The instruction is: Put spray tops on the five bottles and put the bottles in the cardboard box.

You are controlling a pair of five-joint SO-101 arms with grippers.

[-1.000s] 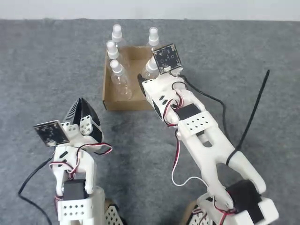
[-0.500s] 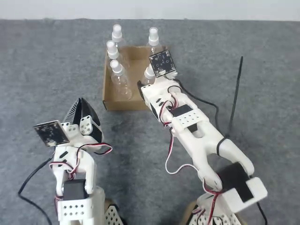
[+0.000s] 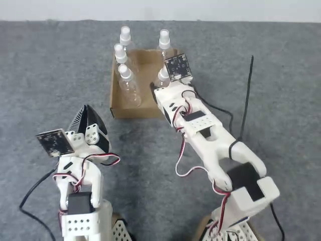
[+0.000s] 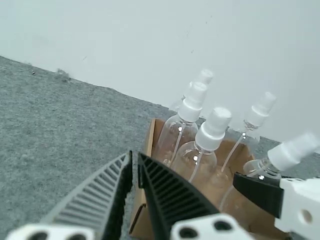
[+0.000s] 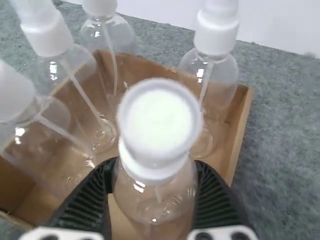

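The left gripper [image 4: 134, 162] sits pressed together near the cardboard box's front left corner. The right gripper [image 5: 152, 200] pinches the last bottle [image 5: 157, 120] upright at the right side of the cardboard box [image 3: 114, 95]. It should go straight down and let go only once the bottle stands. Four capped bottles [image 3: 128, 85] stand inside, left and back.

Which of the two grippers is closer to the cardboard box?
Right. The right gripper holds a bottle at the cardboard box; the left gripper sits short of it, apart.
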